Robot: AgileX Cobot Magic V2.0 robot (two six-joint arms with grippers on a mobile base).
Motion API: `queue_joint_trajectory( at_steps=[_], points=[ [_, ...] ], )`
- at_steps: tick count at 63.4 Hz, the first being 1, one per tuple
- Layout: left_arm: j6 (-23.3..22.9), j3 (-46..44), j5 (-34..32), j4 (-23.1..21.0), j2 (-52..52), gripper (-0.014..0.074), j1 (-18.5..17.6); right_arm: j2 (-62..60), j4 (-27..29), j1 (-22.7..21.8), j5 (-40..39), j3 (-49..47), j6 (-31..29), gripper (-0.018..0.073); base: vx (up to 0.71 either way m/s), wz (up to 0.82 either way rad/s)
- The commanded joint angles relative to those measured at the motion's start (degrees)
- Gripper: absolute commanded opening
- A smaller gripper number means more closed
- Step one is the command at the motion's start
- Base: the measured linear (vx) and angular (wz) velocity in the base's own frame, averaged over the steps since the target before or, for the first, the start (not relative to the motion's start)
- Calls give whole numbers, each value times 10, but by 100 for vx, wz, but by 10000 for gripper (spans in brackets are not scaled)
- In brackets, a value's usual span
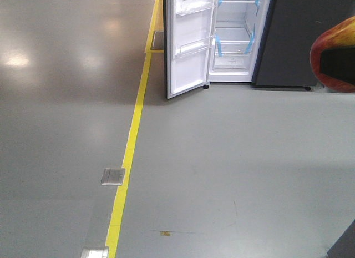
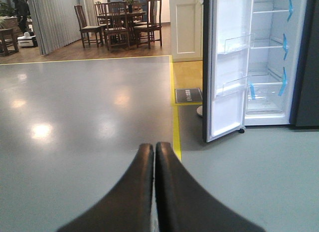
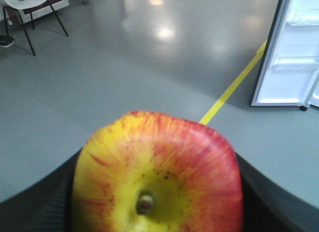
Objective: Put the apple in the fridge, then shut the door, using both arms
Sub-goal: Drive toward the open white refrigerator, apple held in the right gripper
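The red and yellow apple (image 3: pixel 159 177) fills the right wrist view, stem end toward the camera, clamped between the black fingers (image 3: pixel 45 202) of my right gripper (image 3: pixel 159 192). It also shows at the right edge of the front view as the apple (image 1: pixel 327 52), with a black finger across it. The fridge (image 1: pixel 238 41) stands open ahead, white inside with shelves and blue tape. Its door (image 1: pixel 188 47) is swung wide to the left, clear bins on the white inner side. My left gripper (image 2: pixel 154 147) is shut, empty, pointing at the floor left of the door (image 2: pixel 227 67).
A yellow floor line (image 1: pixel 130 147) runs toward the door's foot, with two metal floor plates (image 1: pixel 113 176) beside it. A dark grey cabinet (image 1: pixel 305 36) adjoins the fridge on the right. Dining chairs and a table (image 2: pixel 119 22) stand far back; another chair (image 3: pixel 30 12) is at the left.
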Motion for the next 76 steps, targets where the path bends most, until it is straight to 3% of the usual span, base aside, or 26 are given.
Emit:
queue_joint_trajectory(
  at_steps=[1, 76],
  points=[
    [-4, 12, -44, -5, -8, -6, 0, -4, 28, -1, -35, -13, -3, -6, 22, -2],
    [-4, 12, -44, -5, -8, -6, 0, -4, 28, -1, -35, -13, -3, -6, 24, -4]
  ],
)
